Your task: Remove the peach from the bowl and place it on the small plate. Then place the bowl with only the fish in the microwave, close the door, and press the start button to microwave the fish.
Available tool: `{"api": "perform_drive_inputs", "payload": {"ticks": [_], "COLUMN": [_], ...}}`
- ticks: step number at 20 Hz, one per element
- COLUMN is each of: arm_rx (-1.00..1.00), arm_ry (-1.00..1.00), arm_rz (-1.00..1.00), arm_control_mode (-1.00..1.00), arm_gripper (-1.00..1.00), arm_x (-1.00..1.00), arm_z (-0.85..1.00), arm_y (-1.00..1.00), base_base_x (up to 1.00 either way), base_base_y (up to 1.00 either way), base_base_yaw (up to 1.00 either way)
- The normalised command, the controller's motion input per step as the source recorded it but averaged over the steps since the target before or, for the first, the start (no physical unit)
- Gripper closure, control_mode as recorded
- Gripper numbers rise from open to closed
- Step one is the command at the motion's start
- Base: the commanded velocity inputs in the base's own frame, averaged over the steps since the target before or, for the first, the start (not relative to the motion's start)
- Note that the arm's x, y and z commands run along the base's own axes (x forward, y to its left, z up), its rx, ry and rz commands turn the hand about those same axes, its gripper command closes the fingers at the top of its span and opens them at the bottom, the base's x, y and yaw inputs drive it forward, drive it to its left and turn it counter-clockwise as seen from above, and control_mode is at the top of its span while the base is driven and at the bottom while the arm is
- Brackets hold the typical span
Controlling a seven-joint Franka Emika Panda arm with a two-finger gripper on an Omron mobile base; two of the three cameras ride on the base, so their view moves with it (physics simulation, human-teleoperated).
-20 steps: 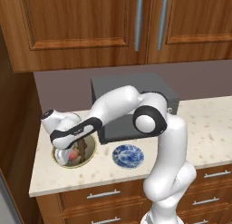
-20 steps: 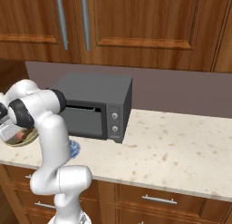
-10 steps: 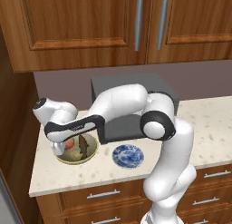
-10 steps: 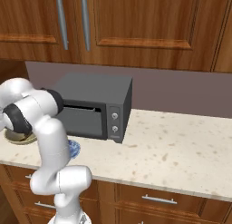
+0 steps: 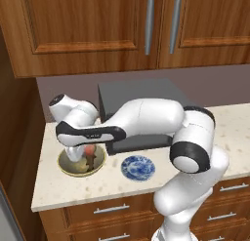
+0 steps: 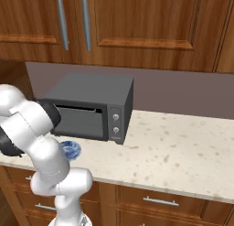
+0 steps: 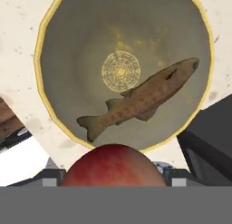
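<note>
We have the peach (image 7: pixel 113 166) clamped in the gripper (image 5: pixel 88 152), lifted just above the bowl (image 5: pixel 81 162) so it clears the rim. Fish (image 7: pixel 140 99) lies alone inside the bowl. Small plate (image 5: pixel 138 167) sits just beside the bowl, our drop target.

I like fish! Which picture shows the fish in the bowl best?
The hand view. It looks straight down into the bowl, so the whole brown fish shows from head to tail. In the left base view the fish is a small dark sliver beside the peach, partly hidden behind it.
</note>
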Motion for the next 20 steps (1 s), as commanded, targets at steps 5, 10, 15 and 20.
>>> {"api": "perform_drive_inputs", "payload": {"ticks": [5,10,15,20], "arm_rx": [0.18,0.19,0.16,0.01], "arm_ry": [-0.02,0.01,0.09,0.14], "arm_rz": [-0.22,-0.25,-0.18,-0.09], "arm_control_mode": [-1.0,-1.0,-1.0,-1.0], "arm_gripper": [1.0,1.0,1.0,1.0], "arm_x": [-0.56,-0.41,-0.01,0.85], "arm_z": [0.01,-0.37,-0.27,-0.11], "arm_y": [-1.0,-1.0,-0.9,-0.19], "base_base_x": [0.0,0.0,0.0,0.0], "base_base_y": [0.0,0.0,0.0,0.0], "base_base_yaw": [0.0,0.0,0.0,0.0]}}
